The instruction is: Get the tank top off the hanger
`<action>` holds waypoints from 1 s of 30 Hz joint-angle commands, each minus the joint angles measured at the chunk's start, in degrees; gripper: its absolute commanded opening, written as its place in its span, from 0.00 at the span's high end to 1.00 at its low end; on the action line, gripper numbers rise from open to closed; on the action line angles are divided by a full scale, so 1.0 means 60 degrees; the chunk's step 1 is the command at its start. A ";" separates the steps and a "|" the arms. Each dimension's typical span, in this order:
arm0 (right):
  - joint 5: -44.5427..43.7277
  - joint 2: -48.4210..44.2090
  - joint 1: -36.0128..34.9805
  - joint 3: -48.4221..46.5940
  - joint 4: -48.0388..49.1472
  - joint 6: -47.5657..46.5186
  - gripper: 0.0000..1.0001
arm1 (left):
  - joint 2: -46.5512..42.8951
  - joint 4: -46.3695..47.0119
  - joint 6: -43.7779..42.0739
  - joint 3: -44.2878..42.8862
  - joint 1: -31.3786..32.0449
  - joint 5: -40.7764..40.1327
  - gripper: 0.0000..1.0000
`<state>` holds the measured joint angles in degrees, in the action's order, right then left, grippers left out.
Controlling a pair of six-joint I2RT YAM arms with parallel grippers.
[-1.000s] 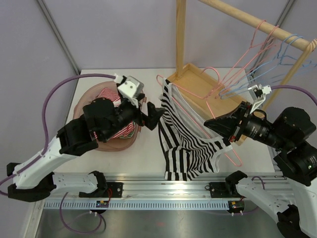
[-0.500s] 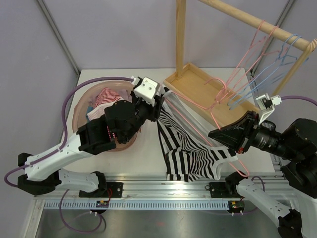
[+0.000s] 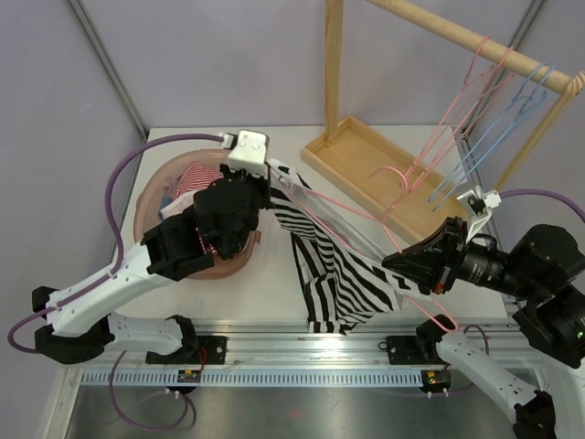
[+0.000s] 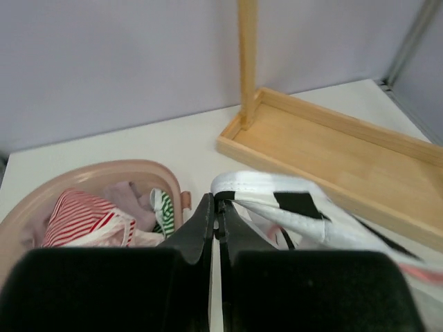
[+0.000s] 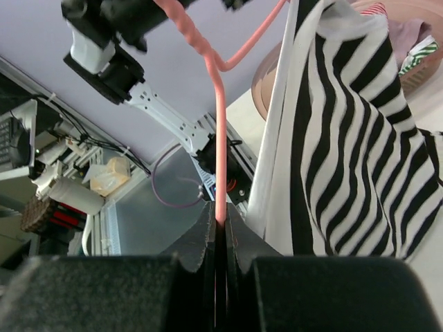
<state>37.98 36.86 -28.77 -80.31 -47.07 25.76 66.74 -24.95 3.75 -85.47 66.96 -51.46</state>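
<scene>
Tank top (image 3: 338, 274), black-and-white striped, hangs stretched between the 2 arms above the middle of the worktop (image 3: 265, 293), with its hem drooping toward the near edge. The left gripper (image 4: 218, 207) is closed flat on 1 white-edged shoulder strap (image 4: 259, 188), raised beside the pink basket (image 3: 151, 197) at the left edge. The right gripper (image 5: 220, 232) is clamped on the pink wire hanger (image 5: 220, 138), toward the right end of the near edge.

Step in hand, as judged: stripping the strap off the hanger arm. The grip is made; the pull is not yet completed. The next move calls for drawing the left gripper away along the wire and past its end while the right gripper holds the hanger fixed, then freeing the other strap.

Not determinable:
- Whether the gripped strap has cleared the wire.
- Where the 2nd strap sits.

Fabric leaves much of the hanger's lower wire uncovered. In the top view the left wrist hides its own fingertips.
</scene>
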 commanded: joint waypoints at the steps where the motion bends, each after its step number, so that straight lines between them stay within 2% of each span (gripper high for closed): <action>1: 0.1110 -0.0722 -0.0053 0.0391 0.0124 -0.0616 1.00 | -0.0356 -0.1168 0.2038 -0.0520 -0.1166 -0.0758 1.00; 3: 0.1652 -0.1220 -0.0053 0.0801 0.0781 -0.0573 1.00 | -0.0342 -0.1465 0.2449 -0.0564 -0.1784 0.0251 1.00; 5: 0.2047 -0.1528 -0.0053 0.1355 0.1802 -0.0340 1.00 | -0.0255 -0.1598 0.2466 -0.0579 -0.1829 0.0927 1.00; 6: 0.2136 -0.1819 -0.0053 0.1548 0.2158 -0.0265 1.00 | -0.0225 -0.1642 0.2466 -0.0593 -0.1829 0.1844 1.00; 8: 0.2196 -0.2128 -0.0053 0.2030 0.2962 -0.0308 1.00 | -0.0123 -0.1803 0.2685 -0.0608 -0.1858 0.2596 1.00; 9: 0.2051 -0.2217 -0.0053 0.2178 0.3199 -0.0367 1.00 | -0.0108 -0.1847 0.2744 -0.0565 -0.1873 0.3529 1.00; 10: 0.1803 -0.2305 -0.0053 0.2339 0.3433 -0.0382 1.00 | -0.0122 -0.1746 0.2730 -0.0448 -0.1873 0.4002 1.00; 11: 0.1235 -0.2436 -0.0053 0.2790 0.4248 -0.0222 1.00 | -0.0296 -0.1324 0.2614 -0.0070 -0.1873 0.5268 1.00; 13: 0.0486 -0.2525 -0.0053 0.3290 0.5305 0.0100 1.00 | -0.0604 -0.0621 0.2437 0.0604 -0.1844 0.6637 1.00; 15: -0.0350 -0.2540 -0.0053 0.4023 0.7106 0.0569 1.00 | -0.1057 -0.0019 0.2350 0.1220 -0.1814 0.8303 1.00; 18: -0.1361 -0.2219 -0.0053 0.4843 0.9844 0.1198 0.99 | -0.1337 0.0788 0.2102 0.2129 -0.1522 0.9932 1.00; 19: -0.1596 -0.2058 -0.0053 0.5034 1.0548 0.1389 1.00 | -0.1382 0.0847 0.1998 0.2494 -0.1246 1.0041 1.00; 20: -0.1989 -0.1680 -0.0053 0.5311 1.1918 0.1753 1.00 | -0.1411 0.0877 0.1910 0.2642 -0.1083 0.9926 1.00; 22: -0.2358 -0.1297 -0.0053 0.5446 1.3475 0.2033 1.00 | -0.1441 0.0629 0.1952 0.3022 -0.0819 0.8612 1.00; 23: -0.2795 -0.0961 -0.0053 0.5345 1.3687 0.2050 1.00 | -0.1412 0.0512 0.2113 0.3097 -0.0818 0.7910 1.00; 25: -0.3426 -0.0681 -0.0053 0.4892 1.3211 0.1788 1.00 | -0.1208 -0.0262 0.2786 0.3098 -0.0847 0.5744 1.00; 27: -0.4523 -0.0184 -0.0053 0.3386 1.0303 0.1349 1.00 | -0.0988 -0.1314 0.3577 0.2806 -0.0978 0.4060 1.00; 28: -0.4992 0.0050 -0.0053 0.2801 0.9160 0.1274 1.00 | -0.0856 -0.1509 0.3724 0.2776 -0.1197 0.3935 1.00; 29: -0.5939 0.0604 -0.0053 0.1664 0.6886 0.1143 1.00 | -0.0681 -0.1554 0.3769 0.2776 -0.1329 0.4020 1.00; 30: -0.6267 0.0856 -0.0053 0.1188 0.6022 0.1127 1.00 | -0.0592 -0.1468 0.3741 0.2790 -0.1447 0.4572 1.00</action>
<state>14.20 39.13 -28.82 -61.89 6.31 34.35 61.78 -32.16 22.50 -67.00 59.96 -17.52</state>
